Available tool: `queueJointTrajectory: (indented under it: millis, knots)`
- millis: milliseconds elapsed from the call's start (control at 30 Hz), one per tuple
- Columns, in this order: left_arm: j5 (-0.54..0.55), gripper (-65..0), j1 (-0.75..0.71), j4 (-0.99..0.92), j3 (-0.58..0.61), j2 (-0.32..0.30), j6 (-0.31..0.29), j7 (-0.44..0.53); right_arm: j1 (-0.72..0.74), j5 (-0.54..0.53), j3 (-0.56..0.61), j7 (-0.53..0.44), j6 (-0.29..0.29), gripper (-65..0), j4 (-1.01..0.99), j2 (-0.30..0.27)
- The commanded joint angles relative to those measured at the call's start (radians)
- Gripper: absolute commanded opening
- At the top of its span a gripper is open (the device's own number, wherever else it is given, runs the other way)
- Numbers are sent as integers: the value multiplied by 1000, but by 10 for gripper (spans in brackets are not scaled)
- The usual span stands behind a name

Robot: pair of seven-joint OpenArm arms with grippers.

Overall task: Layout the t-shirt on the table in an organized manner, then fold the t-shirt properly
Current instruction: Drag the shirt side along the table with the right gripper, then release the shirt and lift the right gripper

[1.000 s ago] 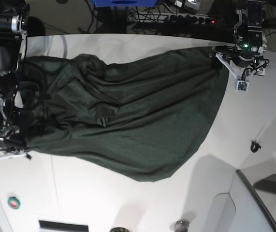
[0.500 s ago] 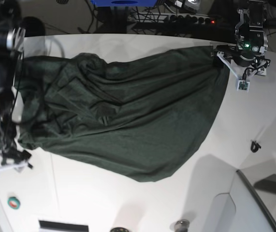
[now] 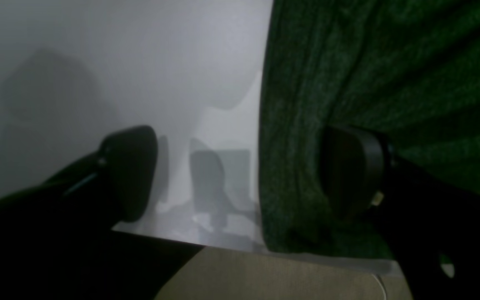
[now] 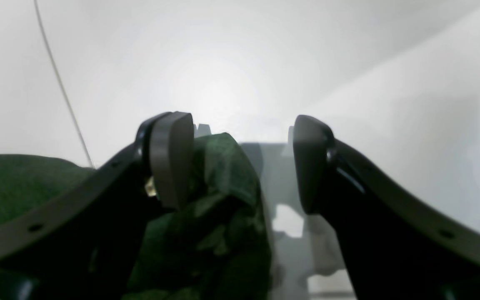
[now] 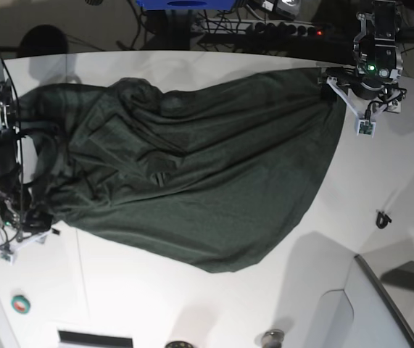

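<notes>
Since the earlier frame the right gripper (image 4: 240,166) has spread its jaws and let go of the dark green, wrinkly fabric t-shirt (image 5: 192,174), which lies stretched across the wide white table (image 5: 192,304), its corner slumped near the table's left edge. The left gripper (image 3: 240,175) gapes wide, one finger on cloth at the far right corner. Bunched folds there could snag a lifting finger and drag the spread askew.

T-shirt (image 5: 192,181) plain dark green; table (image 5: 381,167) white; hand (image 4: 240,166) fingers (image 4: 169,162) black.
</notes>
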State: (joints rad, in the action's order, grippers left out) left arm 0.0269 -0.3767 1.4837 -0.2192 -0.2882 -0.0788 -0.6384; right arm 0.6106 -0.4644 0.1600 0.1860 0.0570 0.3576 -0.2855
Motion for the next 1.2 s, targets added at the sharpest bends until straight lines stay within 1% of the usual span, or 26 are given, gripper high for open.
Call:
queueJointTrajectory:
  millis: [0, 133, 200, 233, 267, 300, 367, 400, 467, 533, 600, 633, 733, 833, 900, 1000, 1100, 1167]
  knots:
    - [-31, -51, -14, -5, -1, -6, 3, -56, 25, 2, 0, -18, -9, -296, 10, -13]
    - [-31, -51, -14, -5, -1, -15, 3, -56, 12, 0, 2, -18, -4, -297, 8, 6]
    - [-31, -51, -14, -5, -1, -16, 1, -56, 7, 0, 2, -18, -4, -330, 8, 6]
    - [-31, -51, -14, -5, -1, -18, 1, -56, 5, 0, 2, -18, -4, -366, 8, 6]
    - [-31, -51, -12, -5, -1, -18, 1, -56, 1, 0, 2, -19, -4, -416, 8, 7]
    - [-31, -51, -12, -5, -3, -18, 1, -56, -1, 0, -1, -19, -4, -479, 8, 7]
    - [-31, -51, -12, -5, -3, -18, 1, -56, -1, -3, -3, -21, -4, -627, 13, 7]
    - [-31, -51, -12, -5, -3, -18, 1, -56, -1, -4, -3, -21, -4, -650, 18, 7]
    - [-31, -51, -12, -5, -3, -18, 1, -56, -1, -4, -3, -23, -4, -633, 25, 2]
    - [-31, -51, -12, -5, -3, -18, 1, -56, -2, -4, -3, -23, -4, -650, 65, -1]
    - [-31, -51, -12, -5, -3, -18, 1, -56, -18, -4, -4, -23, -3, -647, 114, -5]
    - [-31, -51, -12, -5, -3, -18, 1, -56, -28, -4, -13, -23, -3, -645, 139, -18]
    - [-31, -51, -12, -7, -3, -18, 1, -56, -71, -3, -110, -18, -1, -645, 229, -33]
    - [-31, -51, -12, -7, -3, -18, 1, -56, -120, 0, -214, -16, -1, -645, 318, -36]
    - [-31, -51, -12, -7, -3, -18, 1, -56, -156, 0, -264, -16, -3, -645, 381, -37]
    - [-31, -51, -12, -7, -3, -18, 1, -56, -211, -3, -300, 14, -6, -645, 479, -51]
    - [-31, -51, -9, -7, -3, -18, 1, -56, -274, -6, -357, 34, -7, -645, 608, -50]
    - [-31, -51, -9, -7, -3, -18, 1, -56, -303, -6, -363, 48, -4, -642, 671, -44]
